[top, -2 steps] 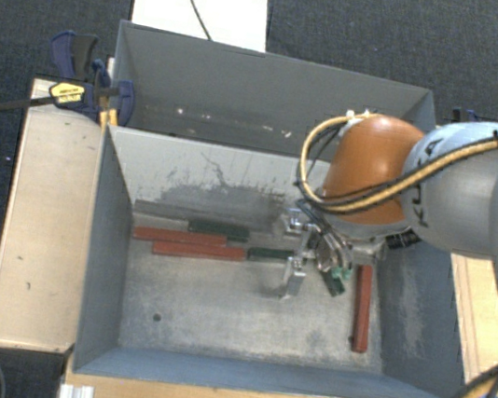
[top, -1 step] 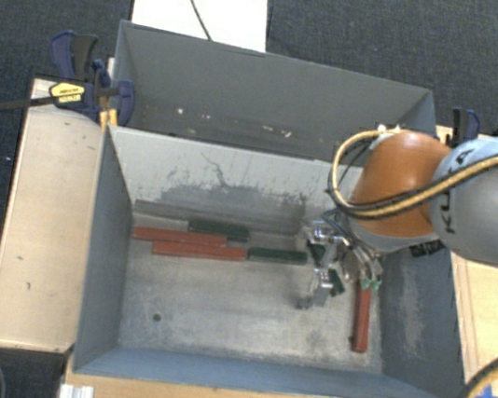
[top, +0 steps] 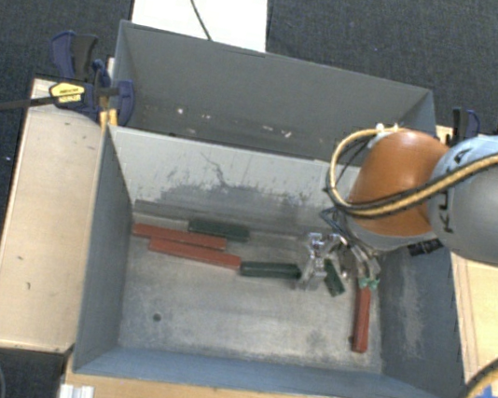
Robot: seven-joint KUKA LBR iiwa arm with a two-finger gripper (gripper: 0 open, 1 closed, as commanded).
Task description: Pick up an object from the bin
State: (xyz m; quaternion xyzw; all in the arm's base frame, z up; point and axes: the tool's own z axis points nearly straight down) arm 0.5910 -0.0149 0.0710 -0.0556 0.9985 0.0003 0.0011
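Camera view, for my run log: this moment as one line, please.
gripper: down in bin, right side | nearest: green stick, red stick | hold: cannot tell

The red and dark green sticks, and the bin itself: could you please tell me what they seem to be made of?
Red sticks: matte, even colour, straight edges; perhaps painted wood or plastic, I cannot tell which. Dark green sticks: same matte look, same doubt. Bin: grey sheet metal by its look, dull finish, with pale scuffs inside.
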